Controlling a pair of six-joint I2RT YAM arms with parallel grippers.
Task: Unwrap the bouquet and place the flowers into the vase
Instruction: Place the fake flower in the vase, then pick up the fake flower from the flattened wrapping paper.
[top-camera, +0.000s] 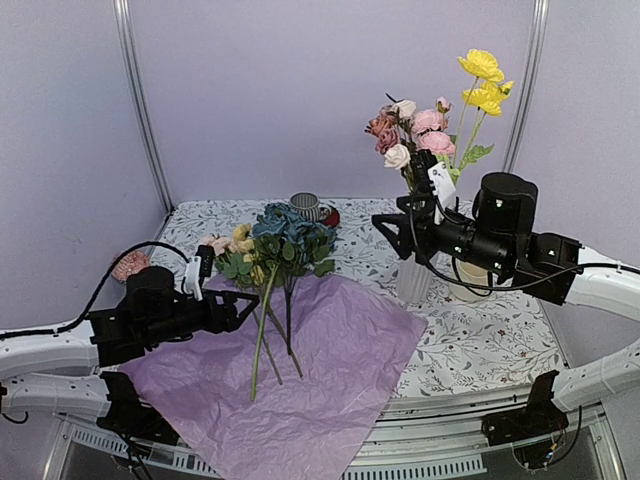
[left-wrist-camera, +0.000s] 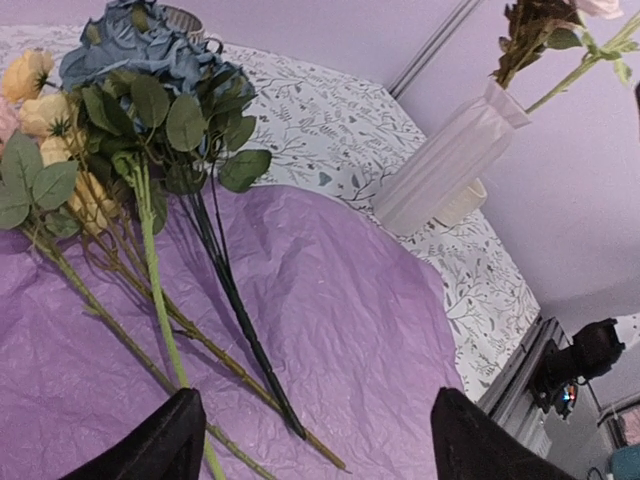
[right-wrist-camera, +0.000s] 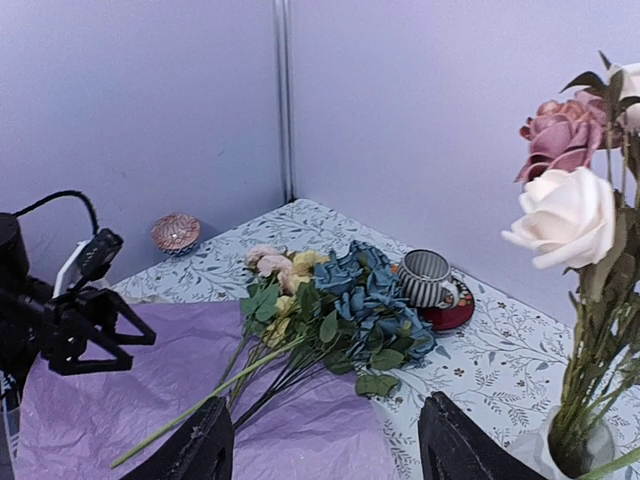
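The bouquet lies undone: its purple tissue sheet is spread flat at the table's front. On it lie loose flowers with dusty blue, cream-yellow and pink blooms, stems toward me. The white ribbed vase stands at the right and holds pink, cream and yellow flowers. My left gripper is open low over the sheet, just left of the stems, with nothing between its fingers. My right gripper is open and empty, just left of the vase's neck and facing the lying flowers.
A striped grey cup on a red saucer stands behind the lying blooms. A cream mug sits just right of the vase. A small pink patterned ball rests at the far left by the wall. Flowered cloth covers the table.
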